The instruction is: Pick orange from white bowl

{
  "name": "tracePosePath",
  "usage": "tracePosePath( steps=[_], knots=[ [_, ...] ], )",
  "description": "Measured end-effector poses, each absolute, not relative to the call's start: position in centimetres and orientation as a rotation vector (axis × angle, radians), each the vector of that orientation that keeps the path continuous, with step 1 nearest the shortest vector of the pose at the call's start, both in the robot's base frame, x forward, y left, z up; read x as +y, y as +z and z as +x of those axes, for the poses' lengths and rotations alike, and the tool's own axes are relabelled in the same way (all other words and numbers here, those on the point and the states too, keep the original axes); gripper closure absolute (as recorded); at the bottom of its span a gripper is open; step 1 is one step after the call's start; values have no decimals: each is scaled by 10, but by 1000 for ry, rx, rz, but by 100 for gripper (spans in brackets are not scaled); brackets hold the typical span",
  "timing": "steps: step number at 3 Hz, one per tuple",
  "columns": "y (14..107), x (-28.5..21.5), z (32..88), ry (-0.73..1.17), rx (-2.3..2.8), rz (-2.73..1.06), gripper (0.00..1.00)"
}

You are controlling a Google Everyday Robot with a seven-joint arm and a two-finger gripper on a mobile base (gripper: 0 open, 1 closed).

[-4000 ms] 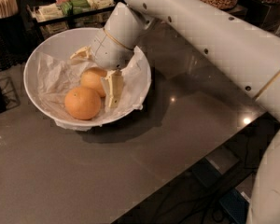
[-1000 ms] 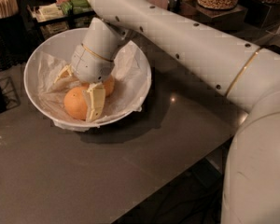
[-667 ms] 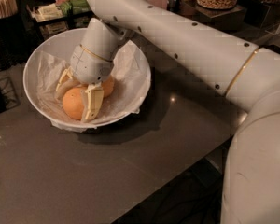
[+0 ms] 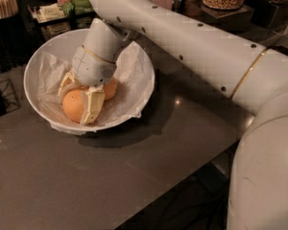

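The orange (image 4: 72,107) is round and deep orange with a smooth skin. It lies in the left front part of the white bowl (image 4: 145,75), on the crumpled white paper that lines it. The bowl is wide, with sloping sides, and stands upright on the table. The claw (image 4: 77,104) reaches down into the bowl, right at the orange.

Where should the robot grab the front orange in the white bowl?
Across its round middle, coming down from above. The orange is a ball low in the white bowl, whose sloping walls block the sides, and the other orange sits close behind. The gripper is right over it.
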State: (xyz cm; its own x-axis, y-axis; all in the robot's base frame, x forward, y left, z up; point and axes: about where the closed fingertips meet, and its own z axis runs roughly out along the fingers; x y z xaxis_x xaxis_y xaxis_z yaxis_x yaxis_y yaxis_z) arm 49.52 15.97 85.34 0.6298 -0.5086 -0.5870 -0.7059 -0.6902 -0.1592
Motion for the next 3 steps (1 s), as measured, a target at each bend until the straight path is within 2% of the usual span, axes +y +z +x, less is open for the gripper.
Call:
tracePosePath(
  steps=[1,3],
  knots=[
    [853,160,495,725,967,-2478,100],
    [869,159,484,698,909,-2461,100]
  ],
)
